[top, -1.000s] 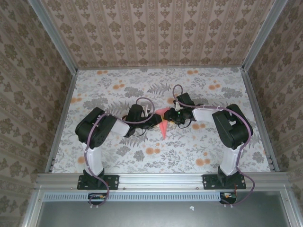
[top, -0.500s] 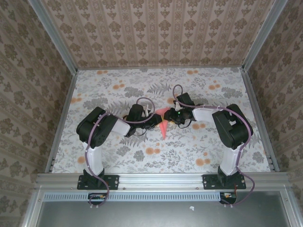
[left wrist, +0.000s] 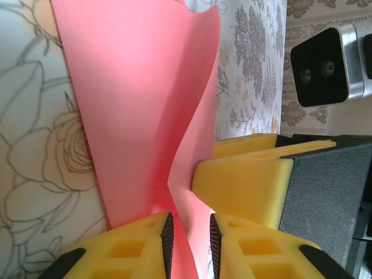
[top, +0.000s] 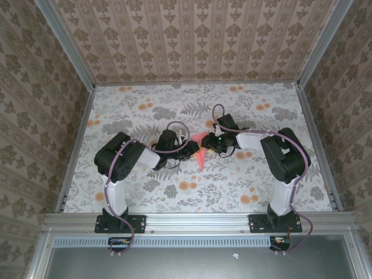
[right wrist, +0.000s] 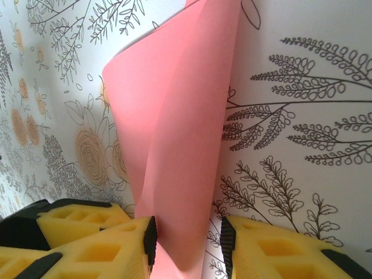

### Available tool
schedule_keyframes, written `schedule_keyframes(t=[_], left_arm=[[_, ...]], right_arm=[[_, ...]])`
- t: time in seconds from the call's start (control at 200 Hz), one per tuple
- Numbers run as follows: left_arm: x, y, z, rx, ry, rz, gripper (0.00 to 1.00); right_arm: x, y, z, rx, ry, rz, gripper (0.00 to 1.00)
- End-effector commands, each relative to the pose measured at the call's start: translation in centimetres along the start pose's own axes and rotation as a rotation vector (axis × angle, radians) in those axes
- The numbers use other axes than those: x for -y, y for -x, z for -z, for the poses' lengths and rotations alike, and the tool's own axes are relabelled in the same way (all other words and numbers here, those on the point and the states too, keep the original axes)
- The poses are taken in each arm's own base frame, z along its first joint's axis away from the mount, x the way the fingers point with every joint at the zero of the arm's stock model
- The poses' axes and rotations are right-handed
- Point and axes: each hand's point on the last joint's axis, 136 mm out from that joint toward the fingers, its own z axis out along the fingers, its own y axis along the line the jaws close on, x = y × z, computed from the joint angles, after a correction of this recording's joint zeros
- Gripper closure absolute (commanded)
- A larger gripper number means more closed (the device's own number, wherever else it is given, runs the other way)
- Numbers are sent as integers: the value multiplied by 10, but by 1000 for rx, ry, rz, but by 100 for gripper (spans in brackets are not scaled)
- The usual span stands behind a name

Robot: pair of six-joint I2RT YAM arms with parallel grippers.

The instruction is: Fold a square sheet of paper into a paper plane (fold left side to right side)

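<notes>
The pink-red sheet of paper [top: 200, 156] lies mid-table, partly folded to a downward point, its upper part raised between the two arms. My left gripper [top: 193, 150] reaches it from the left and my right gripper [top: 211, 143] from the right. In the left wrist view, a curved flap of the paper [left wrist: 133, 99] runs down between my left gripper's [left wrist: 189, 224] pads, which stand apart. A yellow finger of the right gripper [left wrist: 244, 186] presses against the flap. In the right wrist view, the rolled-over paper [right wrist: 174, 128] stands between the right gripper's [right wrist: 187, 226] spread pads, touching the left one.
The table [top: 279, 116] has a floral cloth with small orange flower prints [top: 187, 185]. Metal rails [top: 311, 139] and patterned walls close in both sides and the back. The arms' elbows [top: 119, 157] bulge outward on either side of the paper.
Both arms stay almost where they were, with the paper in the same spot between them. The left arm has shifted very slightly toward the paper.
</notes>
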Motion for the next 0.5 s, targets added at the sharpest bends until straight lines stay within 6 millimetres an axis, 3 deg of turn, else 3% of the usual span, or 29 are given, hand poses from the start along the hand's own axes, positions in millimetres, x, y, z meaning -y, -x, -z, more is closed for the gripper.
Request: schedule_keyframes(t=[0.0, 0.385, 0.495], left_arm=[[0, -6, 1, -8, -17, 23, 75], [0, -11, -7, -30, -4, 31, 77], [-2, -10, -8, -24, 1, 29, 84]], right_arm=[[14, -11, -12, -36, -41, -34, 62], [16, -13, -13, -38, -38, -40, 62], [15, -12, -13, -38, -36, -40, 62]])
